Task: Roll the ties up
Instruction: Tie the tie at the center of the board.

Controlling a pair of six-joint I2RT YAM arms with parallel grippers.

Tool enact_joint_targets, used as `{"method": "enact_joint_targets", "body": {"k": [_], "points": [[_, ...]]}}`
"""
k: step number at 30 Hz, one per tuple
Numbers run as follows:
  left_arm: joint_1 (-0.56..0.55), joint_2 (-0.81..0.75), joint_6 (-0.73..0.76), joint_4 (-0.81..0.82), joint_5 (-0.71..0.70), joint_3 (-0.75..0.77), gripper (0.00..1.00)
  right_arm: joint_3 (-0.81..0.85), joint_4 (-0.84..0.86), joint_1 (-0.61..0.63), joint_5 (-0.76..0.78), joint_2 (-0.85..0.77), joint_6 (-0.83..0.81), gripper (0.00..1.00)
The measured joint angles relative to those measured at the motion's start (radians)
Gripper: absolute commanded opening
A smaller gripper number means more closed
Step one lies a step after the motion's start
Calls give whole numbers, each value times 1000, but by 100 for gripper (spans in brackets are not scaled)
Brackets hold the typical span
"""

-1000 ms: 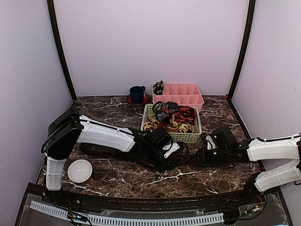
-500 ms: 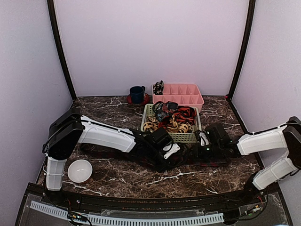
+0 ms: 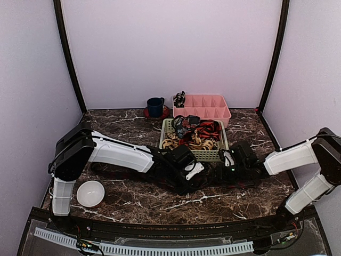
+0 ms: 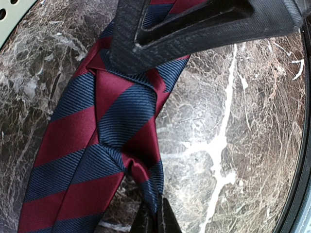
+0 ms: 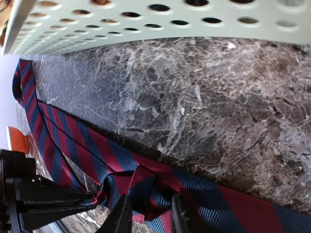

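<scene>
Step, judged: first fold of striped tie [image 4: 73, 160] | left gripper pinching it between tips | right gripper apart, astride fold | next, likely: wind tail around.

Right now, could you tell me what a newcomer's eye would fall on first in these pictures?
First, the navy-and-red striped tie lying along the dark marble table at centre front, where the left arm and right arm meet low over it, the right jaws open around a bunched fold. Just behind stands a green basket heaped with more ties, and a pink organizer beyond.
</scene>
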Motion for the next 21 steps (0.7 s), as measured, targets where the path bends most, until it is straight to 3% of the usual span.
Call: {"method": "enact_joint_targets", "body": {"k": [4,7,15,18,21], "points": [[0,0,0,0,0,0,2,0,6,0,-3,6,7,12],[1,0,0,0,0,0,2,0,4,0,-2,3,14,0],[6,0,0,0,0,1,3,0,-21,0,13,-60,13,0],[6,2,0,-1,0,5,11,-2,-30,0,28,-91,12,0],[8,4,-1,-6,-3,12,32,-2,-55,0,46,-119,5,0]]}}
